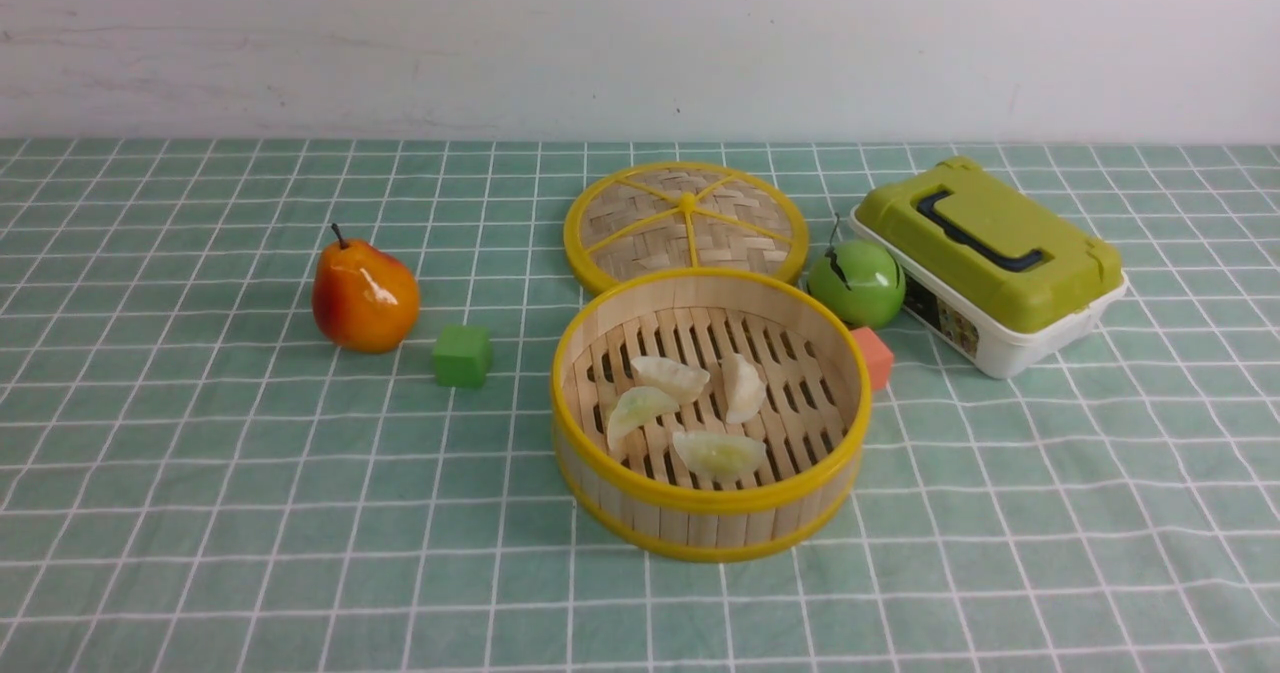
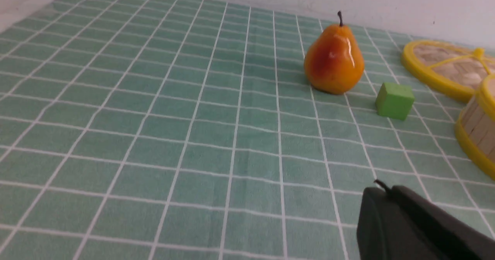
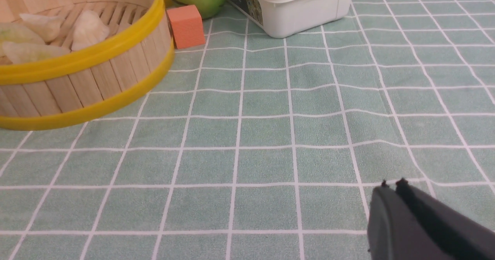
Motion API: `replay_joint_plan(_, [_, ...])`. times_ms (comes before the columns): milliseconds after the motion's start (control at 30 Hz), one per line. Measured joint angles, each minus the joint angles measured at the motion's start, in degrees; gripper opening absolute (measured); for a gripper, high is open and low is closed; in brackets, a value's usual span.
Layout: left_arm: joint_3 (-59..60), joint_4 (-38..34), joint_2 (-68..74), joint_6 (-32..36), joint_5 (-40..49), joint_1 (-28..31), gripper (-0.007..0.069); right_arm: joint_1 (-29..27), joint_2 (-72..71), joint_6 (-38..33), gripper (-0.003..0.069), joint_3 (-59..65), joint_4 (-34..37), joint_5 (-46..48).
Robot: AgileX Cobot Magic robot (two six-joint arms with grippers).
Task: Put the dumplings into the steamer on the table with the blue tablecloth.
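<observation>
Four dumplings (image 1: pixel 690 408) lie inside the steamer (image 1: pixel 610 498). Both claws, left (image 2: pixel 381 186) and right (image 3: pixel 392 184), appear pressed together and empty, low over the cloth (image 1: pixel 250 513), well apart from the steamer.

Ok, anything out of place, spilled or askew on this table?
Nothing stands out. All four dumplings lie inside the steamer, none on the tablecloth. The steamer's lid lies flat behind it, and the pear stands upright.
</observation>
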Motion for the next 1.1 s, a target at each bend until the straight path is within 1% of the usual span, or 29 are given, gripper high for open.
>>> replay_joint_plan(200, [0.0, -1.0, 0.0, 0.0, 6.1, 0.0, -0.0014, 0.0, 0.0, 0.0, 0.0022, 0.0, 0.0, 0.0])
replay_joint_plan(267, [0.1, -1.1, 0.0, 0.0, 6.6, 0.0, -0.0014, 0.0, 0.0, 0.0, 0.0022, 0.0, 0.1, 0.0])
replay_joint_plan(1100, [0.1, -1.3, 0.0, 0.0, 6.5, 0.0, -0.0014, 0.0, 0.0, 0.0, 0.0055, 0.0, 0.0, 0.0])
